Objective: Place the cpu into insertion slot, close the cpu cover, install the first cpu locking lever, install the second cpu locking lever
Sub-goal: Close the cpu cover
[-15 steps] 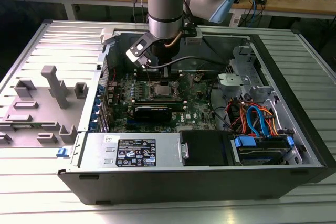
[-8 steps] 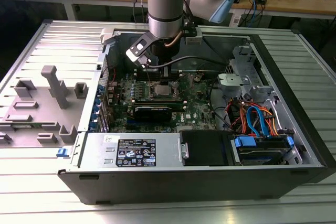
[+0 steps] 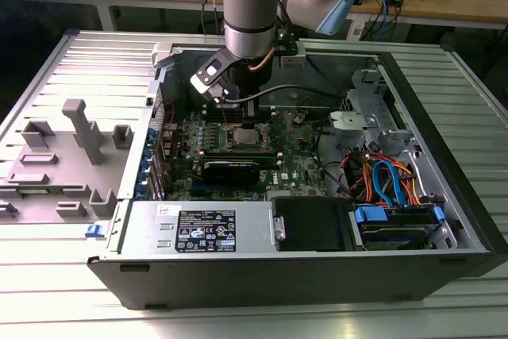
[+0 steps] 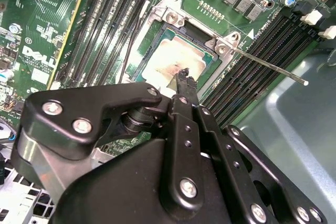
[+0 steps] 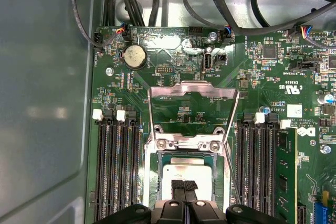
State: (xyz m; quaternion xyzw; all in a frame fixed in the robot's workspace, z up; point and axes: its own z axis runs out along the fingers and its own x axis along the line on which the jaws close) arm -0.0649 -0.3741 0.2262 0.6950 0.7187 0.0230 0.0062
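Hanging just over the cpu (image 5: 176, 172) seated in its socket, the tool (image 5: 184, 186) has its tips together, holding nothing. Placement looks done; the cpu cover (image 5: 194, 89) stands open, and closing it needs the tool clear.

Count as observed: one cpu (image 5: 184, 171); one cpu cover (image 5: 193, 90); two locking levers, a bright lever (image 4: 273, 69) and a dark lever (image 4: 127, 51); one gripper (image 5: 184, 186); one coin cell (image 5: 135, 55); one memory module (image 5: 287, 171); one computer case (image 3: 238, 275); one robot arm (image 3: 250, 5).
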